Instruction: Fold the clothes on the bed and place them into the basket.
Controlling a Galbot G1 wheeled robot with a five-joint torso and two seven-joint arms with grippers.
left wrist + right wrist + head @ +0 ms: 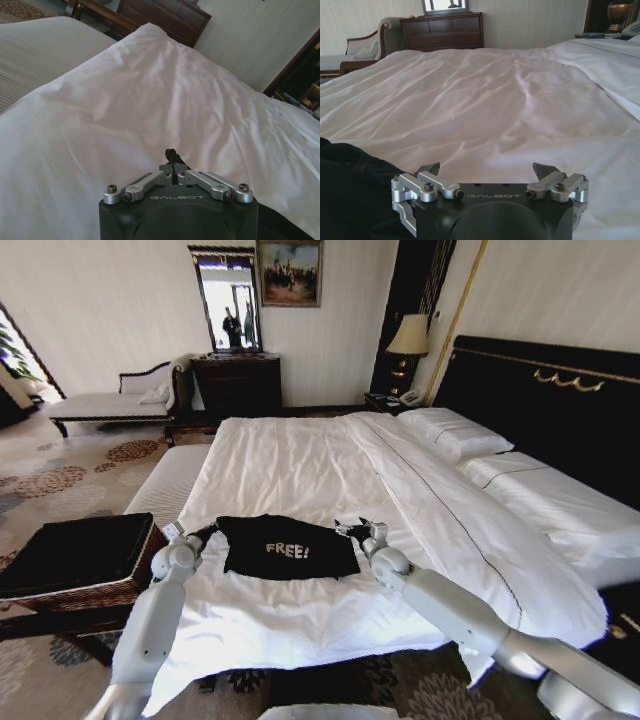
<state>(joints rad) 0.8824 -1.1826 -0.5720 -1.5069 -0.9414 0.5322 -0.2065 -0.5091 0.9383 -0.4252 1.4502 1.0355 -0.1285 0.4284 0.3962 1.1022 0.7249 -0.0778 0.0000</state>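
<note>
The bed (pixel 330 455) is covered by white sheets; the black top (pixel 288 547) lies on it between both jaws.

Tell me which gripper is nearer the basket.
Left. The left gripper is at the black top's basket-side edge; the right gripper is at its far edge from the basket.

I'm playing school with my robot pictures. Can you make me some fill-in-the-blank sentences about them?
1. The white word on the black top is ____.
2. The top lies on the white ____.
3. The basket stands on the robot's ____ side of the bed.
4. The right gripper beside the top is open, while the left gripper is ____.

Missing words: FREE!; bed; left; shut
</note>
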